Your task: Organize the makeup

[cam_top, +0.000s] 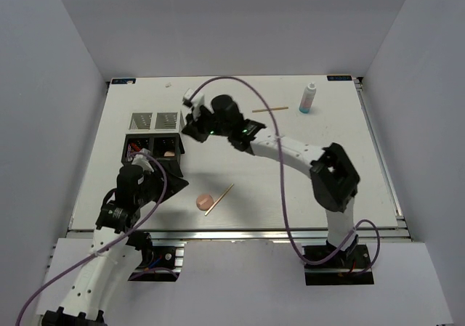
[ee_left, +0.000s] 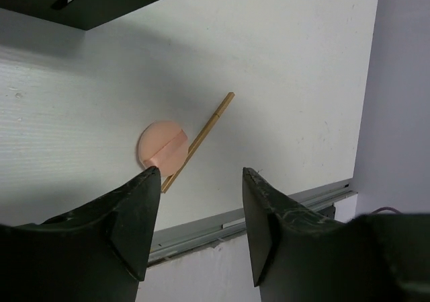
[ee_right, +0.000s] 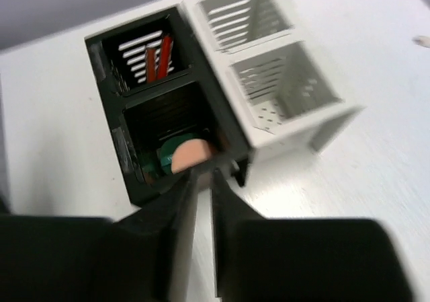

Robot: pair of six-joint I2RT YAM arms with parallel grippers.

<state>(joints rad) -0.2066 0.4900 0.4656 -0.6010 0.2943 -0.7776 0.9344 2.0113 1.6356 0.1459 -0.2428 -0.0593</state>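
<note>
The loose peach disc lies on the table just ahead of the left hand, nearer its left finger. A wooden stick lies slantwise against the disc's right edge, apparently touching it. The left hand hangs wide open and empty, and this pick looks like the step in hand.

To do it well, the hand should shift towards its left finger's side until the disc sits centred between the fingers. It should then come straight down and close across the disc's width. The stick may get trapped under the right finger, so it could help to turn the wrist so that finger lands clear of it.

The right hand hovers at the near wall of the black organizer. Its fingers are drawn almost together and nothing shows in the slit. Just beyond its tips a peach disc and a green disc share a compartment, and red sticks stand in the farther one.

The right wrist view is blurred, so I cannot tell whether more discs lie beneath those two. The raised ridge on the loose disc is clear.
</note>
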